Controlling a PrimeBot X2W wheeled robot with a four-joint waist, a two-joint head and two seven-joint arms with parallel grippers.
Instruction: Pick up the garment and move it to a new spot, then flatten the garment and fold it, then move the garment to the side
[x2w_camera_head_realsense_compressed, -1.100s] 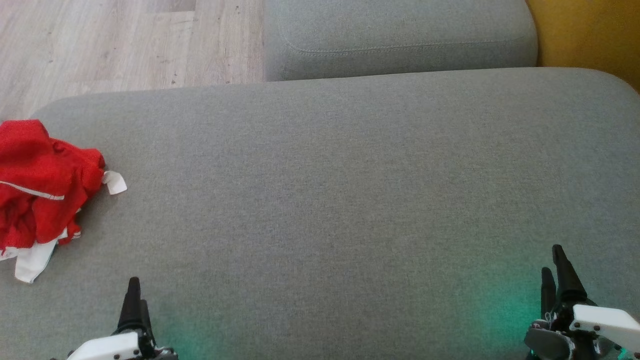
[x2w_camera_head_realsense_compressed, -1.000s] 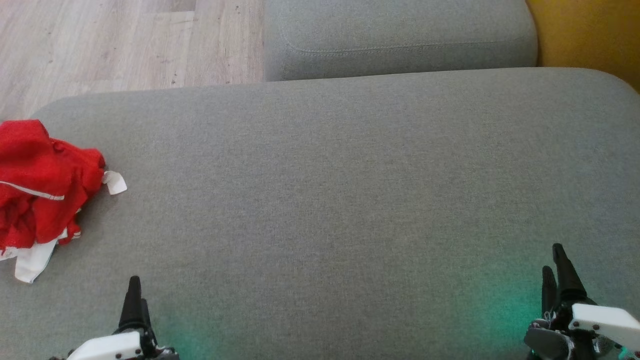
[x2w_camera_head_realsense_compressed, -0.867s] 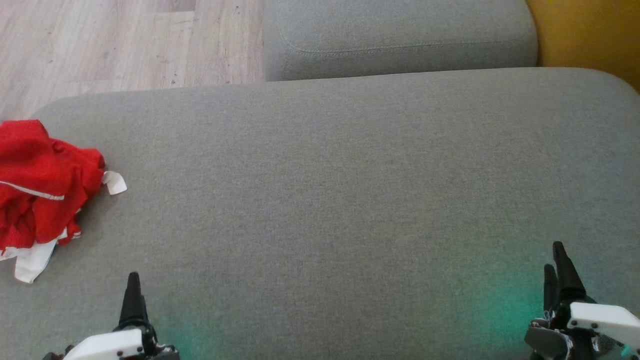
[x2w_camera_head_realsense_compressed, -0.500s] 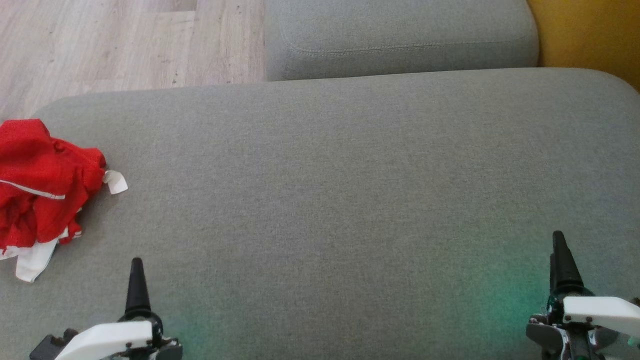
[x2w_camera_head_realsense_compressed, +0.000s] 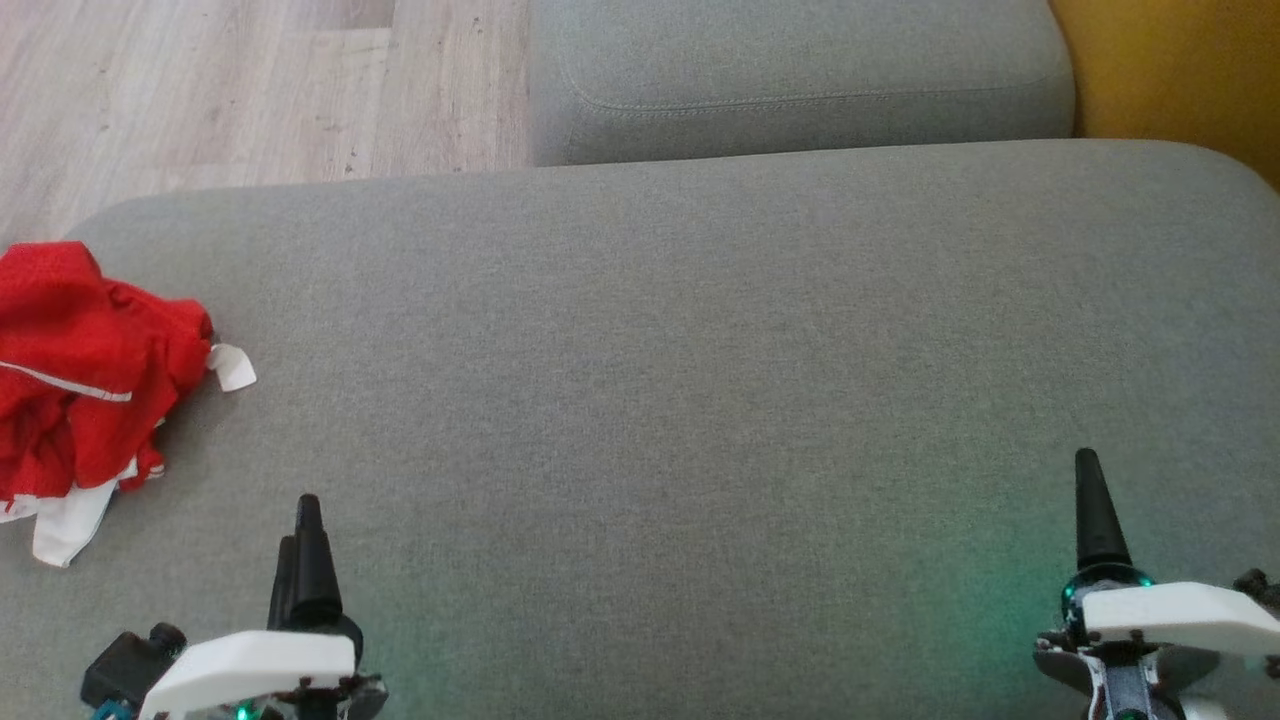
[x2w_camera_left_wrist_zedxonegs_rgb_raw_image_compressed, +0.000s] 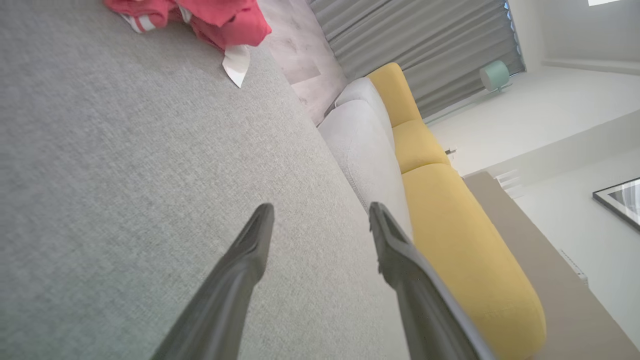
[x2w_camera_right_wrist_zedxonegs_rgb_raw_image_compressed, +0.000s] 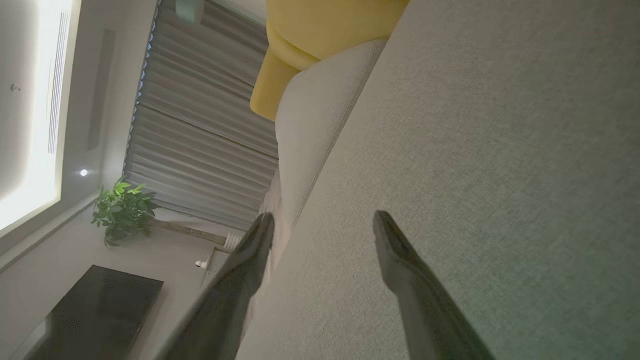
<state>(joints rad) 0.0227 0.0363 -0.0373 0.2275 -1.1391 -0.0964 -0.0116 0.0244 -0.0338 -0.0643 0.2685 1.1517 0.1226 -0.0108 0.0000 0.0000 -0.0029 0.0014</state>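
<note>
Reaching for the crumpled red garment (x2w_camera_head_realsense_compressed: 85, 370) comes first; left claw (x2w_camera_head_realsense_compressed: 297, 525) and right claw (x2w_camera_right_wrist_zedxonegs_rgb_raw_image_compressed: 322, 216) both gape empty. Pinch a thick red fold, not the white tag (x2w_camera_head_realsense_compressed: 231, 366).

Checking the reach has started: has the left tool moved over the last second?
Yes. The left tool has moved forward and slightly right over the cushion, its tips now closer to level with the white tag on the garment.
</note>
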